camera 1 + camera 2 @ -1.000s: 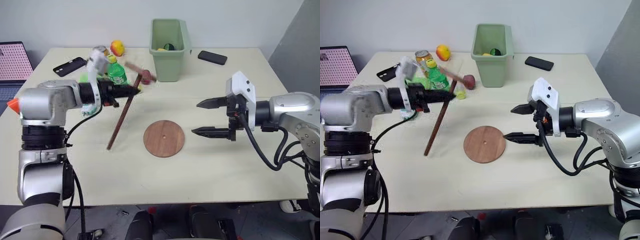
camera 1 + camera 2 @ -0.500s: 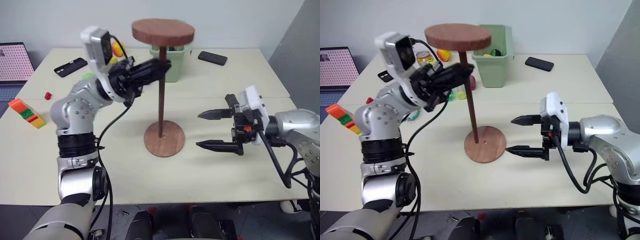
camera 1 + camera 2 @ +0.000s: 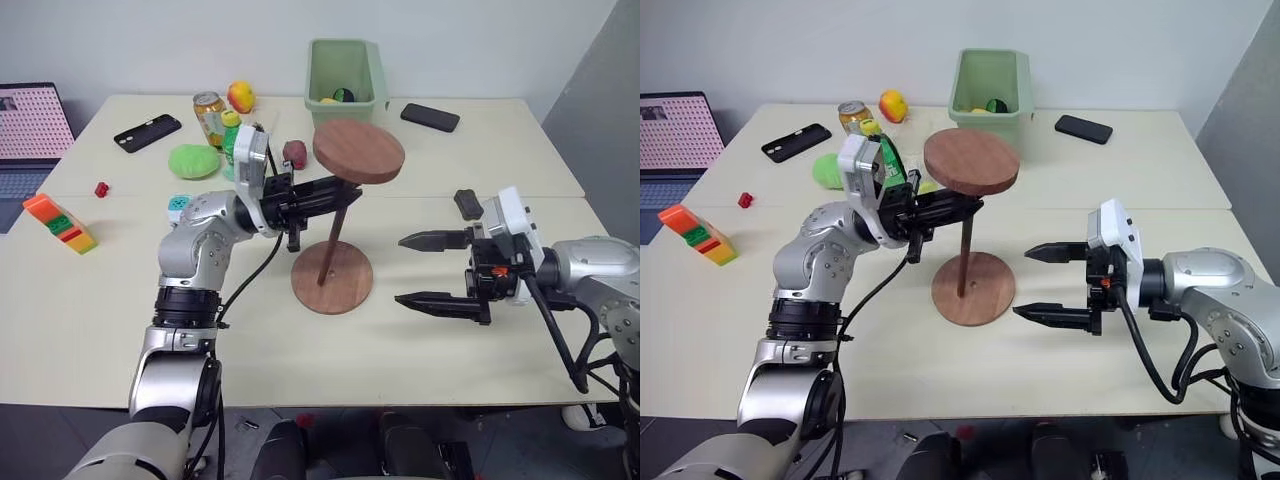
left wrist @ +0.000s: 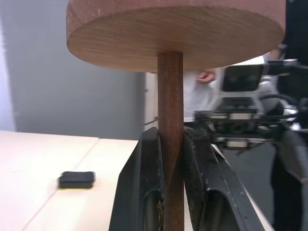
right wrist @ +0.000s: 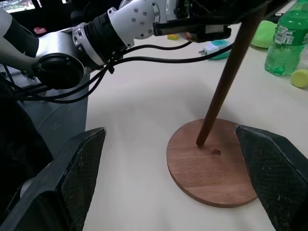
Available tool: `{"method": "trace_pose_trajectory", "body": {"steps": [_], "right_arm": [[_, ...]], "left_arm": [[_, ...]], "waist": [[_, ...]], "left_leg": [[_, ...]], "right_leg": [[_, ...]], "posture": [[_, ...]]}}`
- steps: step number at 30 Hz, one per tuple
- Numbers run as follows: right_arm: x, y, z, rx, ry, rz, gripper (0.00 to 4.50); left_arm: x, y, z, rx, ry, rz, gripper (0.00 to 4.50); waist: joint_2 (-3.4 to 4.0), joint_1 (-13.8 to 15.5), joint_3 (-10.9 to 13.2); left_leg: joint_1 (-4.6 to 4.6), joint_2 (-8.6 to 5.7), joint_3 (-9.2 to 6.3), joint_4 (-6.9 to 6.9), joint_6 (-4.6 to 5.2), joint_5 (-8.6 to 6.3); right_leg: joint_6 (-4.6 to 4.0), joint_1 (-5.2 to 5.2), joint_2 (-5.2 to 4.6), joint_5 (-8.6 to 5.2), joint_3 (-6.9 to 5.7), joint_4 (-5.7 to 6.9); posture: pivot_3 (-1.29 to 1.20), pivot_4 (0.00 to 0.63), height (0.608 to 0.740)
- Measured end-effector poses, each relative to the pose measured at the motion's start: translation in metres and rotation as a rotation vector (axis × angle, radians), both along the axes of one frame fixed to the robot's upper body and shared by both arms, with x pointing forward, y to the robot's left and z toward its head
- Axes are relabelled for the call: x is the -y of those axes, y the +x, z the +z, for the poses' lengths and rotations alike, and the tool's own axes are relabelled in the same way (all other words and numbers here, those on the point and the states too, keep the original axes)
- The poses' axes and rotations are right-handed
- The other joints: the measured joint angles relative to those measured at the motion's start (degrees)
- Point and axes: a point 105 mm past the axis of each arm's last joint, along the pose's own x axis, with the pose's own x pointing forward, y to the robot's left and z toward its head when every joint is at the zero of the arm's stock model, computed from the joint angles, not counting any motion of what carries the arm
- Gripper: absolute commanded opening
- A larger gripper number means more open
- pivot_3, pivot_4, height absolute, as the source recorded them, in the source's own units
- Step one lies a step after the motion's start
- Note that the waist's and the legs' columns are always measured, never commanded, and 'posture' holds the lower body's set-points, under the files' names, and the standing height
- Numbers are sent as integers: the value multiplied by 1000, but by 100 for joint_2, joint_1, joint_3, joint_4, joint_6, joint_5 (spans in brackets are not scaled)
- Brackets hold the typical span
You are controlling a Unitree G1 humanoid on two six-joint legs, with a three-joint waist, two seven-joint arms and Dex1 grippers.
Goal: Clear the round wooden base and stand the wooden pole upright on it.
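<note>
The round wooden base [image 3: 350, 292] lies flat at the table's middle, bare but for the pole's tip. The wooden pole [image 3: 331, 243] stands on it, leaning to the right, with its fixed disc [image 3: 358, 151] on top. Its lower end rests just beside the base's centre hole [image 5: 215, 153]. My left gripper [image 3: 343, 192] is shut on the pole's upper part, just under the disc [image 4: 173, 29]. My right gripper [image 3: 400, 269] hangs open to the right of the base, apart from it, nothing between its fingers [image 5: 82, 163].
At the back stand a green bin [image 3: 345, 65], a green bottle [image 3: 232, 140], a can [image 3: 208, 108] and fruit [image 3: 238, 96]. Two phones [image 3: 145, 131] [image 3: 429, 117] lie at the far edges. Toy blocks [image 3: 58, 224] and a laptop [image 3: 35, 130] sit left, and a small dark object [image 3: 467, 203] lies near my right gripper.
My left gripper swung the pole from a slant over the table to standing on the base, disc on top, then sank to the right so that it leans. The right gripper stayed open.
</note>
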Motion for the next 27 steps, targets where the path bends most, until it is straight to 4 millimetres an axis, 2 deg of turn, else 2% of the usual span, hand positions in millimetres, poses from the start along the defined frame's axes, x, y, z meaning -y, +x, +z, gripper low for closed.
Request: {"method": "trace_pose_trajectory", "body": {"steps": [9, 18, 27], "right_arm": [[-1, -2, -1, -7, 7, 3, 4500], [-1, -3, -2, -20, 14, -3, 4500], [0, -4, -2, -16, 12, -9, 4500]], "left_arm": [[8, 19, 6, 4, -55, 61, 254], [12, 16, 0, -19, -67, 39, 254], [4, 9, -3, 11, -48, 50, 254]], "waist": [[0, 1, 0], [0, 0, 0], [-1, 0, -1]], "left_leg": [[0, -2, 0, 0, 0, 0], [0, 0, -3, -1, 0, 0], [4, 0, -3, -1, 0, 0]], "right_leg": [[0, 0, 0, 0, 0, -1], [0, 0, 1, 0, -3, 0], [0, 4, 1, 0, -2, 0]], "posture": [[0, 150, 740], [0, 150, 740], [0, 150, 740]]}}
